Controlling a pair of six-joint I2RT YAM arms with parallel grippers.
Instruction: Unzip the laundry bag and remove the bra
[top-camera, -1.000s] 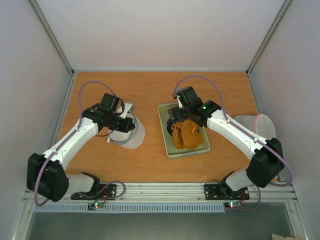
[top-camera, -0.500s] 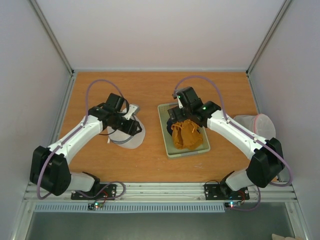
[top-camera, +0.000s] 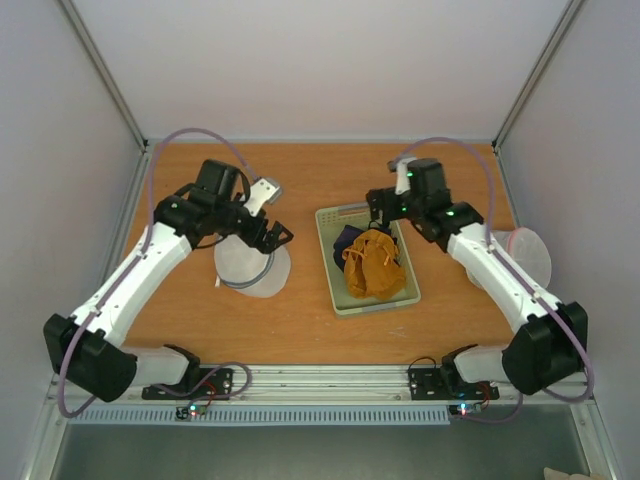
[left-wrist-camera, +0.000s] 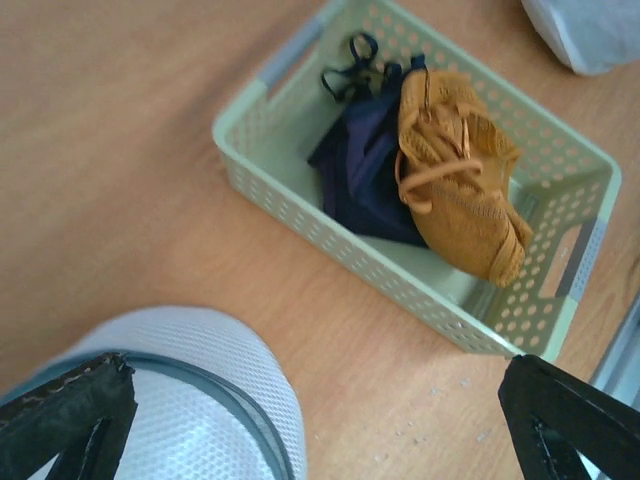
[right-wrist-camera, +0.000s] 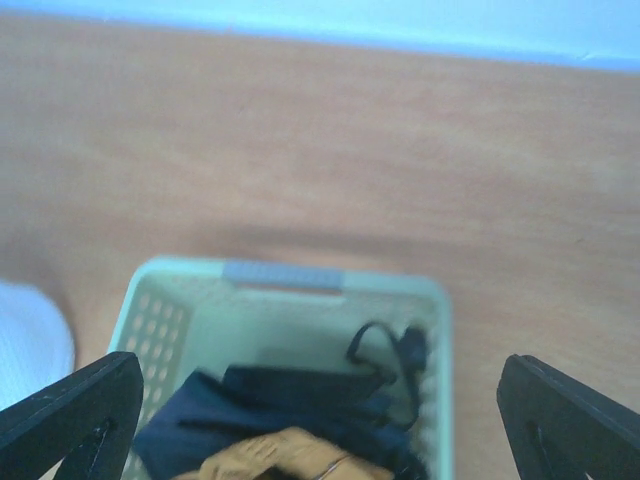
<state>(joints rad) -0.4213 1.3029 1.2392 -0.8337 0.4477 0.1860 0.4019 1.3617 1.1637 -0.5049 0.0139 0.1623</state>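
Right now two drawstring pouches lie bunched inside the pale green perforated tray (top-camera: 327, 262), near the middle of the worktop (top-camera: 300, 175). The mustard-orange one fills the tray's centre and 6 o'clock end. The dark navy one and its thin cords sit toward 11 o'clock. From the left wrist you see the same heap, orange lying over navy, with an orange cord looped across the top.

At the tray's 9 o'clock, apart from it on bare wood, sits the laundry bag (top-camera: 250, 268), a white mesh dome. Its grey zip band (left-wrist-camera: 240, 385) curves across the mesh in the left wrist view. You cannot tell from these views how far the zip is run.

Your left pincer (top-camera: 272, 234) hangs over the bag's 1 o'clock edge with its jaws spread wide and nothing between them. In its own camera the fingertips sit at the two lower corners of the frame, with the bag and the tray between them.

Your right pincer (top-camera: 379, 212) hangs over the tray's 12 o'clock end, likewise released and empty. Its wrist view is blurred, but the navy fabric and a cord loop show between the spread tips.

At the tray's 3 o'clock, well apart by the right wall, a translucent pink-rimmed bag (top-camera: 518, 255) lies partly under the right arm.
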